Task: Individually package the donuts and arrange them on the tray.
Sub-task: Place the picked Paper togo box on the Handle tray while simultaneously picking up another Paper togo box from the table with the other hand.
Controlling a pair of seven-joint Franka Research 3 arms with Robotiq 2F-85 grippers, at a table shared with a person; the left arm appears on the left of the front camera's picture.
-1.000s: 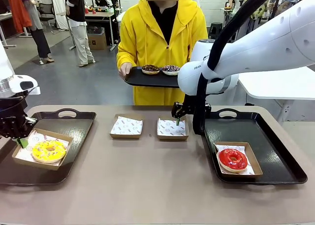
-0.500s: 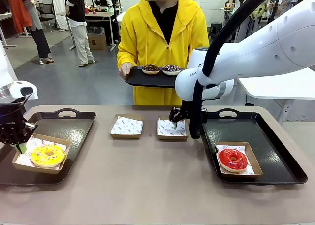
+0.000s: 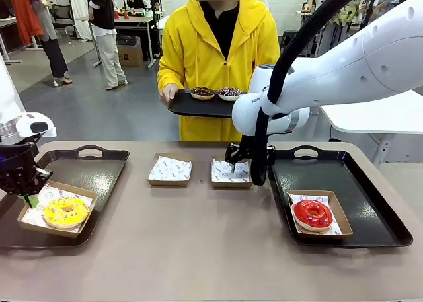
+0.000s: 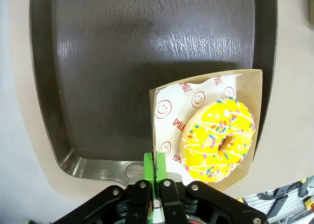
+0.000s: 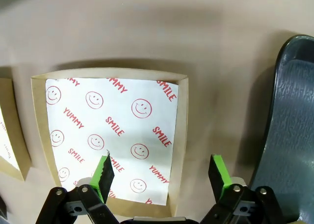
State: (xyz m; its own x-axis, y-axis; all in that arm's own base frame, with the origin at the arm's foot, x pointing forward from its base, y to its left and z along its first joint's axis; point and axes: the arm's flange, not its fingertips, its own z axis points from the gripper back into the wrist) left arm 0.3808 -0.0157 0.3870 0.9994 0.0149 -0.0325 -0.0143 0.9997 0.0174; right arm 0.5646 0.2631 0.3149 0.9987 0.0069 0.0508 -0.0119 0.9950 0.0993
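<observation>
Front view, leftmost first: the left gripper (image 3: 29,197) hangs low over the left tray (image 3: 92,170), fingers pointing down. They are pinched tight on the left-hand rim of a cardboard box (image 3: 39,217). In the left wrist view the green pads (image 4: 148,162) clamp that brown rim (image 4: 152,131) between them. Mid-table, the right arm reaches across from the right. The right gripper (image 3: 232,165) hovers over the right-hand empty box (image 3: 221,174), jaws spread wide with nothing between them. The right wrist view puts one finger (image 5: 104,172) above the printed paper and the other past the box's rim (image 5: 182,136), above bare table (image 5: 147,28).

Compared with a second ago, the held box sits slightly lower in the front view. The right gripper has shifted left and down toward its box.

The yellow donut (image 3: 65,211) lies in the held box, glossy, with white drizzle and coloured sprinkles (image 4: 218,138). A chocolate donut (image 3: 202,92) and a sprinkled dark donut (image 3: 229,92) rest on a black tray (image 3: 192,108) that the person's hand (image 3: 168,93) holds up beyond the table. The red donut (image 3: 312,213), shiny, sits in its own box on the right tray (image 3: 370,203).
</observation>
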